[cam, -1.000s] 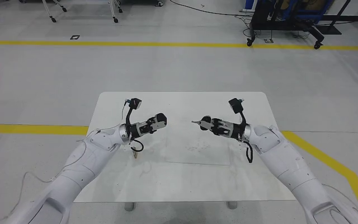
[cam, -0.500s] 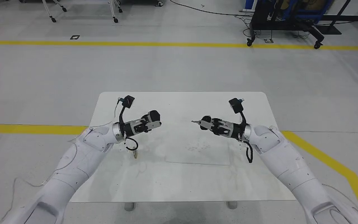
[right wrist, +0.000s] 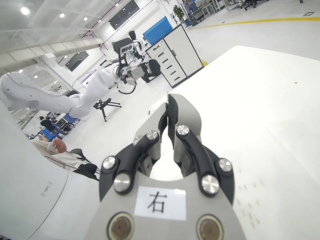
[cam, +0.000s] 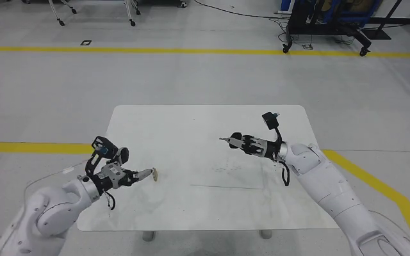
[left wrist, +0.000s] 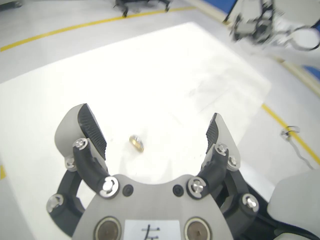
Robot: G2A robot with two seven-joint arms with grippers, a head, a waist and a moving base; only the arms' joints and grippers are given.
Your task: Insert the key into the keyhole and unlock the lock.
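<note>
1. On the bench (cam: 256,121), toward its left front part, a small brass lock (left wrist: 136,144) lay just ahead of the left gripper (left wrist: 149,113).
2. Its fingers were spread wide and empty; from the wrist view the lock sat between them, touching neither.
3. The right gripper (cam: 232,141) hung over the bench's right middle, well apart from the lock.
4. Its fingers were pressed together, pinching a thin key (cam: 223,139) that stuck out past the tips.

A white desk (cam: 211,125) with faint scuff marks (cam: 225,169) near its middle stands on a pale floor crossed by yellow lines (cam: 192,50). A black wheeled cart (cam: 327,30) is parked well beyond it. A white drawer cabinet (right wrist: 175,58) stands off one desk edge.
</note>
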